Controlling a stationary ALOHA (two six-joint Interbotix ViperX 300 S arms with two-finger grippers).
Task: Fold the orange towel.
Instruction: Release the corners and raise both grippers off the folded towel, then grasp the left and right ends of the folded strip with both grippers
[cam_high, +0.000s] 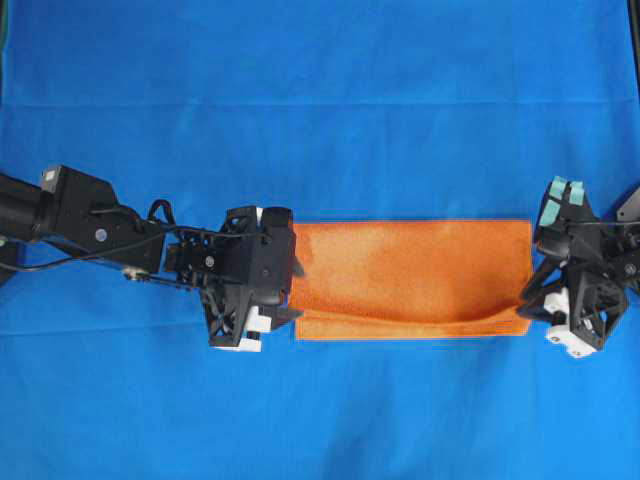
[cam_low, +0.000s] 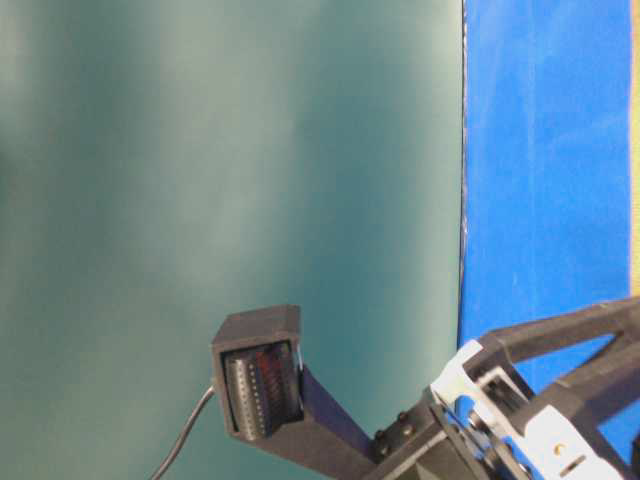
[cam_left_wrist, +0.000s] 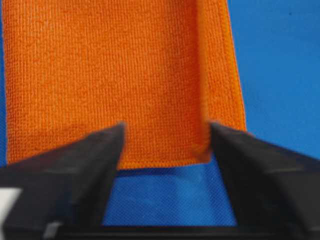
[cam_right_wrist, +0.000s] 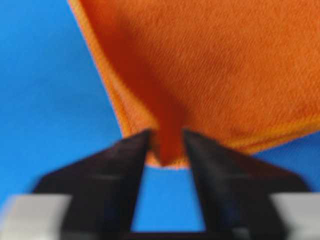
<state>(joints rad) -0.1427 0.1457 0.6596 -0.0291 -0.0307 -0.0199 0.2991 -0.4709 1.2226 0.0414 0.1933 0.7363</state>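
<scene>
The left gripper (cam_left_wrist: 166, 135) stands with its black jaws spread, the short end of the bright orange terry towel (cam_high: 412, 278) lying between the tips; nothing is pinched. The right gripper (cam_right_wrist: 166, 145) has its jaws parted a little, a raised corner of cloth between them; whether the pads press the cloth I cannot tell, and the figure for it is in flux.

The towel lies as a long doubled strip on the large blue background sheet (cam_high: 320, 110), between the two grippers, its lower layer showing as a thin band along the near long edge. Near the right gripper that edge ripples up.

It looks soft, light and limp: it should drape, sag and slide over itself, so a single-layer grip would let the fold open. The hemmed corners at each short end seem the best hold, both layers taken together.

Nothing else lies on the sheet. The blue sheet itself could be caught by low jaws.
</scene>
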